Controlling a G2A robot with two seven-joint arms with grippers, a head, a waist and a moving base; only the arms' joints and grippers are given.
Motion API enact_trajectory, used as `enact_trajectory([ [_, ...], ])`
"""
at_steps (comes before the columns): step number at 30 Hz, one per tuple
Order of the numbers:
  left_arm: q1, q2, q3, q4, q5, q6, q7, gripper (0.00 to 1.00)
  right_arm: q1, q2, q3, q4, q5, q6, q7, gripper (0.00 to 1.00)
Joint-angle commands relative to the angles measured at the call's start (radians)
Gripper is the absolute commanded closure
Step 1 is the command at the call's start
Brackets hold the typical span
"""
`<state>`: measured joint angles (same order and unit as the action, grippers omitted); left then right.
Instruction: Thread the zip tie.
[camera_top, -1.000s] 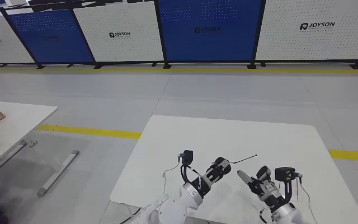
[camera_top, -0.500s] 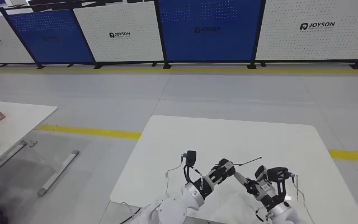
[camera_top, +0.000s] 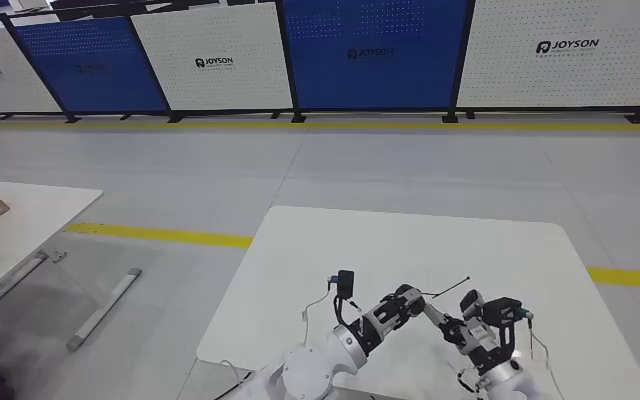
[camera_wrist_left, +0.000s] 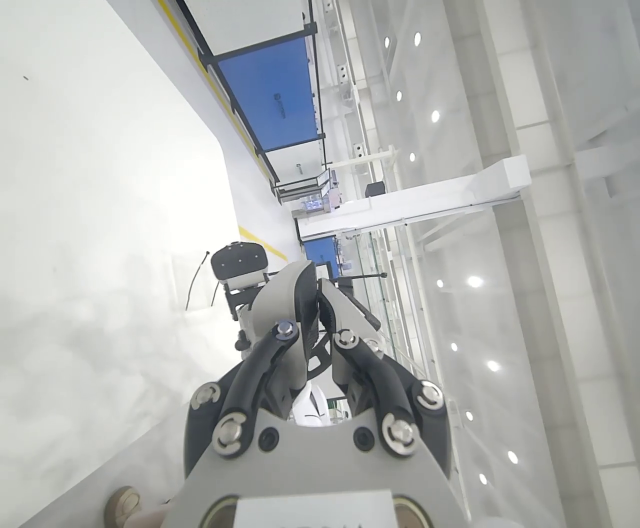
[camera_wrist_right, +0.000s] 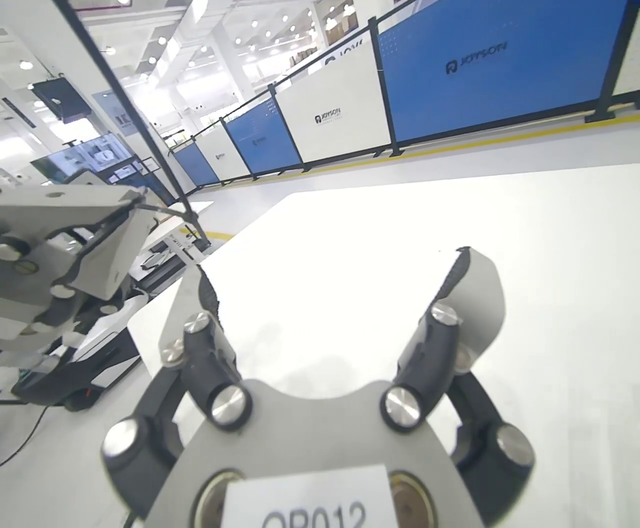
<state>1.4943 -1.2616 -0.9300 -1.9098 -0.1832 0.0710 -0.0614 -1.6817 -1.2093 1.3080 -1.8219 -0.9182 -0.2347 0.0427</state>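
My left gripper (camera_wrist_left: 318, 287) is clenched on the zip tie (camera_top: 445, 289), above the table (camera_top: 400, 240). The right gripper (camera_wrist_right: 335, 262) gapes just beside it. Closing off-centre could flick the springy tail away.

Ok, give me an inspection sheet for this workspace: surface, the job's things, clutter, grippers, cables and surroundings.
Surface: white table.
Job's things: black zip tie, held above the table, long strap sticking out free.
Clutter: nothing seen.
Grippers: left gripper shut on the zip tie; right gripper open close by, holding nothing.
Cables: thin cable looping by the left arm's wrist camera.
Surroundings: blue and white fence panels, yellow floor line, second table.
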Motion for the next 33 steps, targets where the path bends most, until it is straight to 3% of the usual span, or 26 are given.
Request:
enact_trajectory([
  [1, -0.004, -0.002, 0.005, 0.004, 0.0, 0.001, 0.004, 1.0, -0.004, -0.002, -0.011, 0.0, -0.021, 0.015, -0.024, 0.32],
  [2, -0.006, -0.002, 0.006, 0.005, 0.002, 0.003, 0.007, 1.0, -0.003, -0.002, -0.014, 0.0, -0.029, 0.016, -0.026, 0.56],
  [6, -0.008, -0.004, 0.009, 0.008, 0.004, 0.004, 0.015, 1.0, 0.001, -0.002, -0.028, 0.003, -0.058, 0.009, -0.004, 0.6],
  [10, -0.007, -0.005, 0.009, 0.012, 0.006, 0.005, 0.021, 1.0, 0.007, -0.001, -0.03, 0.006, -0.023, -0.036, 0.018, 0.68],
  [16, -0.007, -0.006, 0.013, 0.015, 0.009, 0.009, 0.028, 1.0, 0.01, 0.002, -0.023, 0.0, 0.013, -0.074, 0.042, 0.68],
  [20, -0.007, -0.007, 0.013, 0.017, 0.01, 0.01, 0.024, 1.0, 0.013, 0.003, -0.027, -0.005, 0.021, -0.087, 0.069, 0.73],
  [25, -0.009, -0.008, 0.015, 0.023, 0.009, 0.015, 0.027, 1.0, 0.013, 0.004, -0.027, -0.009, 0.029, -0.096, 0.072, 0.72],
  [33, -0.012, -0.011, 0.021, 0.025, 0.016, 0.02, 0.031, 1.0, 0.009, 0.006, -0.024, -0.018, 0.028, -0.1, 0.052, 0.79],
])
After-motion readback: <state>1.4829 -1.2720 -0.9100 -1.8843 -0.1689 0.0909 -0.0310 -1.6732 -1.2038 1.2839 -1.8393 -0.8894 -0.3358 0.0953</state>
